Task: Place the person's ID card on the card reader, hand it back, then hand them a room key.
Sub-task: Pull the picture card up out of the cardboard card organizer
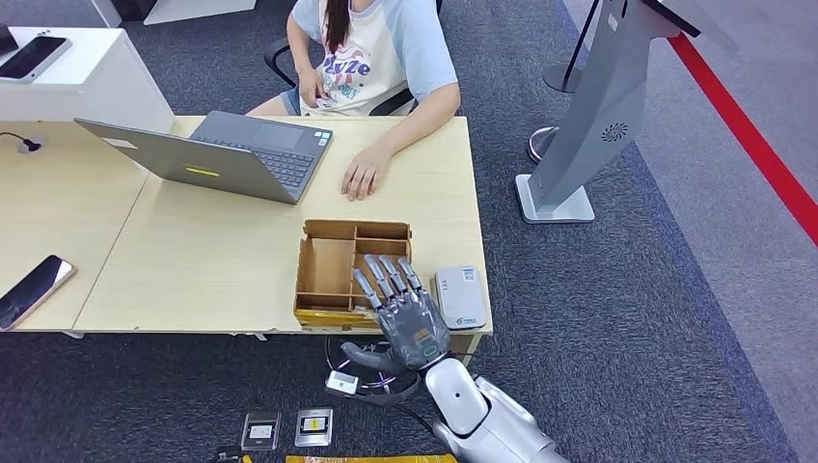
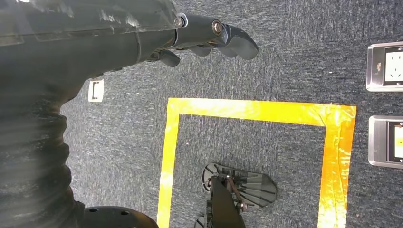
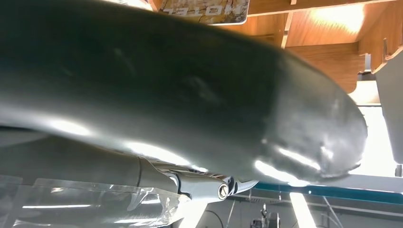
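Right hand: nearest item, raised at the near edge of the table, back of the hand up, fingers straight and slightly apart over the near right part of the wooden tray, thumb out to the left; nothing held. In the right wrist view its thick thumb crosses most of the frame.

Wooden compartment tray: light brown, divided into several cells, standing at the near edge of the table, just left of the card reader. A card printed "HOTEL" shows against the wooden dividers in the right wrist view; which cell it lies in cannot be told.

Card reader: small white-grey box, near right corner of the table, just beside the right hand, nothing lying on it.

Person's hand: resting flat on the table at the far side, right of the laptop. The person's other hand is at the chest holding something small, possibly a card; too small to tell.

Laptop: grey, open, far left of the tray.

Phone: dark, near left edge of the adjoining table.

Left hand: hanging over dark carpet with yellow tape, fingers loosely curled, holding nothing.
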### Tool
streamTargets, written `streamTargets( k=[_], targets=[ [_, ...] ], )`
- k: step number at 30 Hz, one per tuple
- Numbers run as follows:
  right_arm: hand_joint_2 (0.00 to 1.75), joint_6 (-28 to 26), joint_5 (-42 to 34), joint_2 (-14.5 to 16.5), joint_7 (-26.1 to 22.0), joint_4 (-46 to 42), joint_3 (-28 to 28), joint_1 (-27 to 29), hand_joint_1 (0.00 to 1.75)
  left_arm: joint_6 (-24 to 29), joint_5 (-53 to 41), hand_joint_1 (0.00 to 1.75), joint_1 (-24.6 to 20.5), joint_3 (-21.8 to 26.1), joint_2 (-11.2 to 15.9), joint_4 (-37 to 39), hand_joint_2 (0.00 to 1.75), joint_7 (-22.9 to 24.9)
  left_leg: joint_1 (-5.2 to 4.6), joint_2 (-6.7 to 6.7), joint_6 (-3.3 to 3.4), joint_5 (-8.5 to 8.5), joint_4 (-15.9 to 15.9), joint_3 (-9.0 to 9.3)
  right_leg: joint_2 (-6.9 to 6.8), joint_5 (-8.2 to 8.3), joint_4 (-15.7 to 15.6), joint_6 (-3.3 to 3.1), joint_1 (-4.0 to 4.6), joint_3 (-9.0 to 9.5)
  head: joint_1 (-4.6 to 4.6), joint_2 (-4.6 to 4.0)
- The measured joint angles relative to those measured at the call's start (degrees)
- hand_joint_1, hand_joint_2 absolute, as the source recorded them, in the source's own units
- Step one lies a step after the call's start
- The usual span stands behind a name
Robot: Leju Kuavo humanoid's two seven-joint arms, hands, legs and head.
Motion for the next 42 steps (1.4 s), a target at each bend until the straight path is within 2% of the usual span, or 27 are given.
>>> streamTargets(
  k=[10,24,35,42],
  targets=[
    [0.00,0.0,-0.9,0.8,3.0,3.3,2.6,-1.2,0.00,-0.7,-2.0,0.00,0.0,0.0,0.0,0.0,1.75,0.6,0.00,0.00,0.00,0.00,0.0,-0.01,0.00,0.00,0.0,0.00,0.00,0.00,0.00,0.01],
    [0.00,0.1,-5.8,4.6,4.0,18.3,6.6,-3.7,0.00,-2.6,-5.7,0.00,-0.9,0.0,0.1,-0.3,1.75,3.2,0.00,-0.01,0.00,0.00,0.0,-0.01,0.00,0.00,0.0,0.00,0.00,0.00,0.00,0.00],
    [0.00,-0.3,-7.8,4.8,6.8,22.2,8.7,-5.0,0.00,-2.4,-6.2,0.00,-1.1,0.0,0.1,-0.3,1.75,3.8,0.00,0.00,0.00,0.01,0.0,0.06,0.00,0.01,0.0,0.00,0.00,0.03,-0.01,0.00],
    [0.00,-0.3,-8.1,3.8,9.1,22.5,9.3,-6.2,0.00,-1.9,-6.4,0.00,-1.1,0.0,0.1,-0.3,1.75,3.8,0.00,0.00,0.00,0.02,0.0,0.07,0.00,0.02,0.0,0.01,-0.01,0.05,0.00,0.01]
  ],
)
